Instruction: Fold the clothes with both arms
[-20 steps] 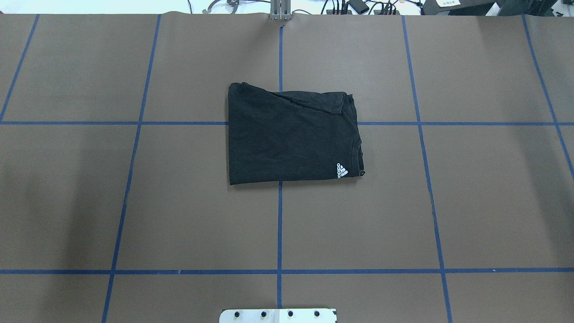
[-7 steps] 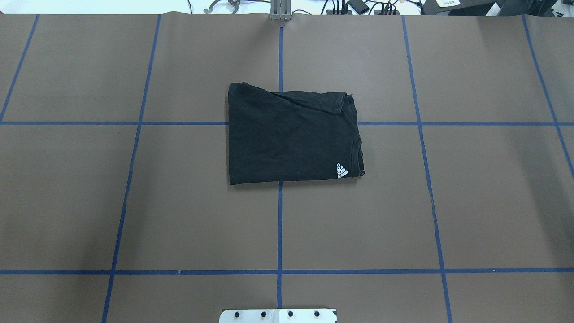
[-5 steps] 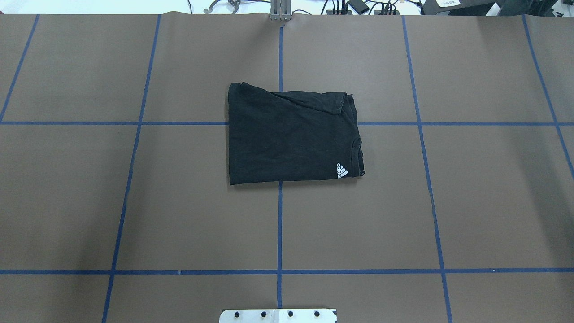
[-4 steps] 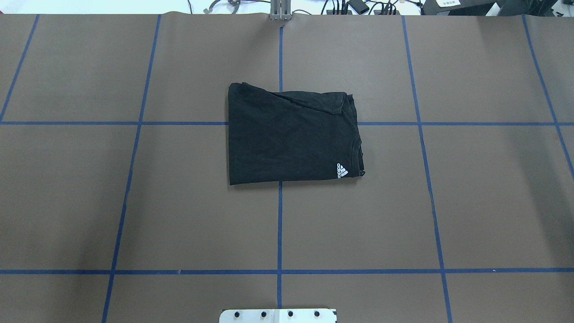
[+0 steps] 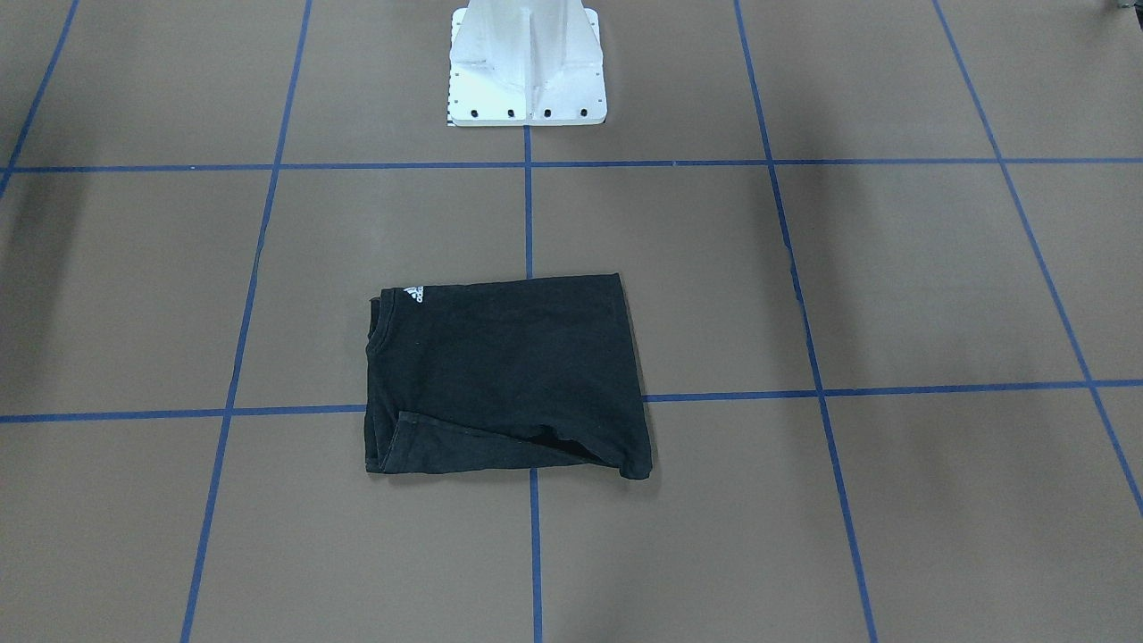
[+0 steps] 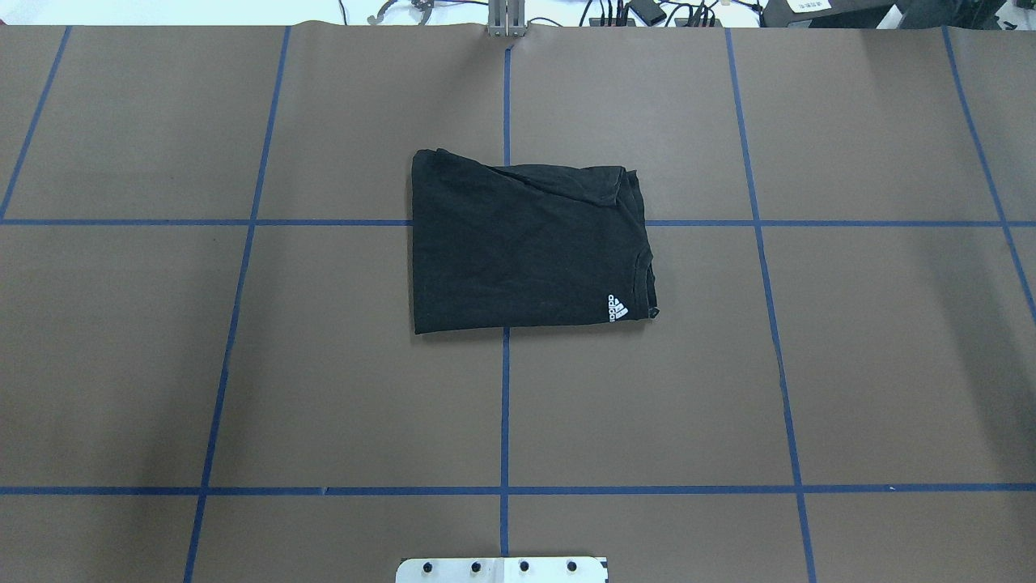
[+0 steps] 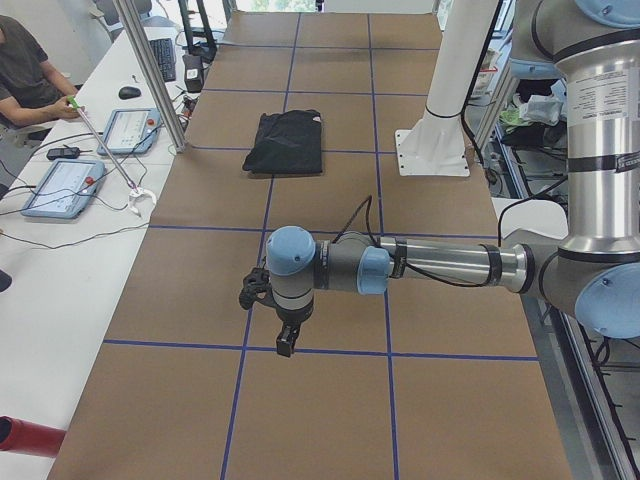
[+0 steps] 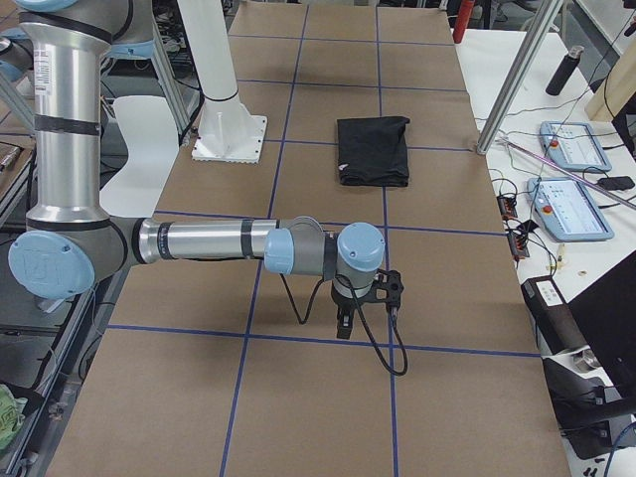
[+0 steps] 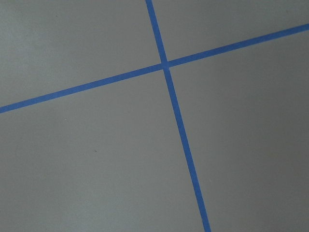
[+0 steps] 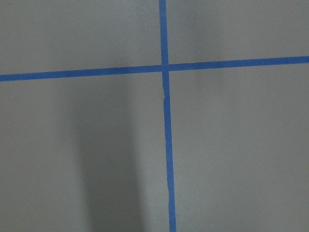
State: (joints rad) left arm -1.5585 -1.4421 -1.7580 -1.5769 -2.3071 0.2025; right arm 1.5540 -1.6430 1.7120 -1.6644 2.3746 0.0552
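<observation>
Closest to the robot is its white base (image 6: 502,569), bolted to the brown worktop (image 6: 324,389). The left arm (image 7: 450,265) reaches out low to one side and the right arm (image 8: 199,241) reaches out low to the other. The left gripper (image 7: 285,347) and the right gripper (image 8: 344,326) each point down at a spot where blue lines (image 6: 504,405) cross. I cannot tell if either gripper is released or clenched. Neither one touches anything. Farther out, in the middle of the worktop, lies the black shirt (image 6: 526,251), folded into a flat block, well apart from both grippers. Its small white logo (image 6: 617,308) sits at the near corner on the robot's right. Past the far edge, a person (image 7: 25,65) sits at a white desk.
</observation>
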